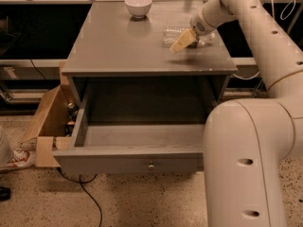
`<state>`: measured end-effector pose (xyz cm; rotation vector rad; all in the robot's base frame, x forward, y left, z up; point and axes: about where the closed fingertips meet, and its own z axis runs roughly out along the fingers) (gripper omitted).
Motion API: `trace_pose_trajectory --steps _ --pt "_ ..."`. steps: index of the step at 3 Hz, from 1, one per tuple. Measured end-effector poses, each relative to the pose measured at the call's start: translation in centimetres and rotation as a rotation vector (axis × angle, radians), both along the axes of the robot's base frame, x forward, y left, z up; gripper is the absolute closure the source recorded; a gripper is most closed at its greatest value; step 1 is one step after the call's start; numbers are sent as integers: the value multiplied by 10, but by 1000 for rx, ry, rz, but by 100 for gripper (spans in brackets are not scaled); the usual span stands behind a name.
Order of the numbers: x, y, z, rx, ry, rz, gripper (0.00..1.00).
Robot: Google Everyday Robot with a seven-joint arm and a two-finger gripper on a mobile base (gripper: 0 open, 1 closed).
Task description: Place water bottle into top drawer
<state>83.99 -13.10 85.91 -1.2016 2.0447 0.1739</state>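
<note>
Drawer [118, 161] open, below and well forward of my gripper [182, 41]. Bottle [171, 33] lying at jaws; not gripped yet. Lift, carry, drop not yet done.

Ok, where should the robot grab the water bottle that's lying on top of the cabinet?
Probably across its round middle, coming down from above. The water bottle lies on its side on the cabinet top, its length running left to right, so squeezing front-to-back catches the narrow way. The tool hangs right at its near side.
</note>
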Motion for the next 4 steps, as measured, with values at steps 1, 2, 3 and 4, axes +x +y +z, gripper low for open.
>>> trace_pose_trajectory --steps 1,2,3,4 --pt "0 6 -9 11 30 19 27" --pt "-2 7 -13 22 43 28 50" --pt "-10 7 -12 49 53 49 73" --pt "-10 7 -7 49 53 49 97"
